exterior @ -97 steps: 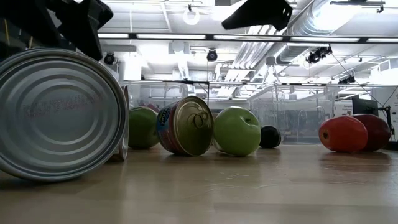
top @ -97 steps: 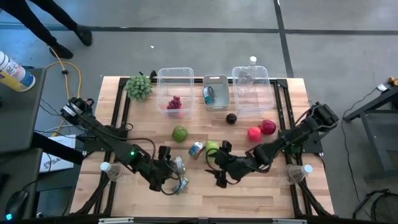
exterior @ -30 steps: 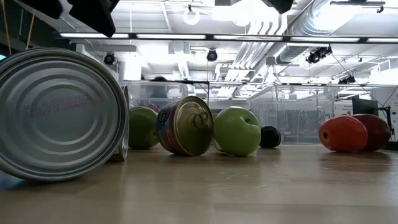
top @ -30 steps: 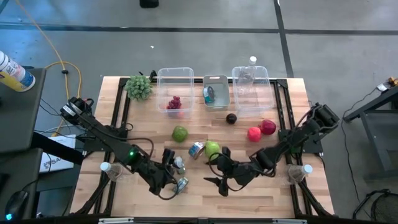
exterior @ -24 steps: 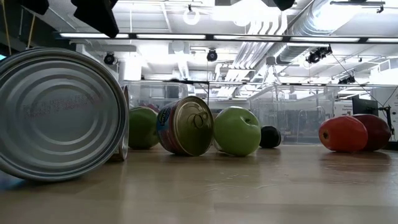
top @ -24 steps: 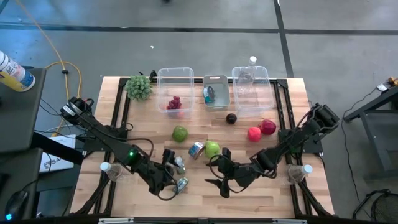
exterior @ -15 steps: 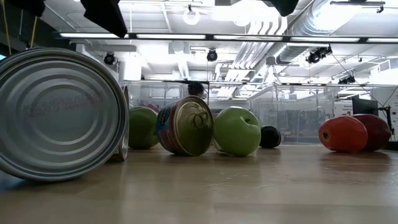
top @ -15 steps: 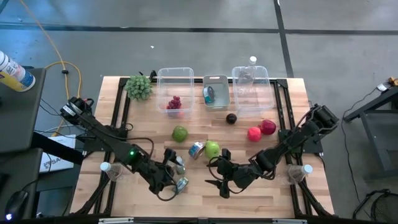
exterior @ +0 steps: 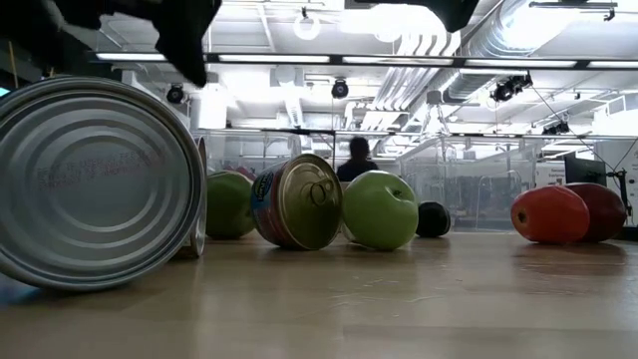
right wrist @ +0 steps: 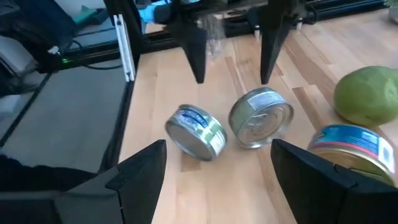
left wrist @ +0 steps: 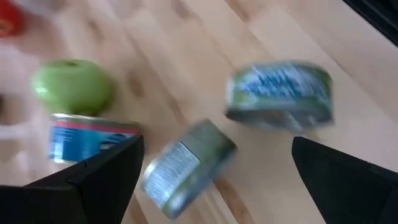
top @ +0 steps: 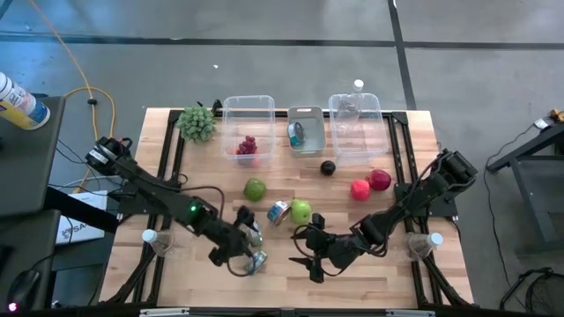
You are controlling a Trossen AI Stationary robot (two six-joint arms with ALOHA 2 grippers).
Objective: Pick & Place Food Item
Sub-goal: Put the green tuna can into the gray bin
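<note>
Three tins lie on their sides near the table's near edge: a blue-green tin point(top: 256, 262) point(left wrist: 280, 96), a green-label tin point(top: 251, 233) point(left wrist: 186, 165) and a blue-and-red tin point(top: 278, 211) point(right wrist: 345, 146), which is next to a green apple point(top: 300, 211). My left gripper point(top: 234, 251) point(left wrist: 217, 146) is open and hovers above the first two tins, pointing down. My right gripper point(top: 298, 246) point(right wrist: 217, 144) is open too. It hovers just right of those tins, and points toward the table's left. Neither gripper touches anything.
A second green apple point(top: 255, 188), two red fruits point(top: 359, 188) point(top: 380, 180) and a dark round fruit point(top: 328, 167) lie mid-table. Two clear bins point(top: 248, 106) point(top: 306, 113) point(top: 355, 101) and a grey one line the far edge; one holds grapes. A green bushy item point(top: 197, 123) sits far left. A person point(exterior: 356, 160) stands in the room.
My left arm has stayed about in place over the two near tins, its gripper opening wider. The tins and fruits have not moved. My right gripper has moved a little toward the table's near edge.
</note>
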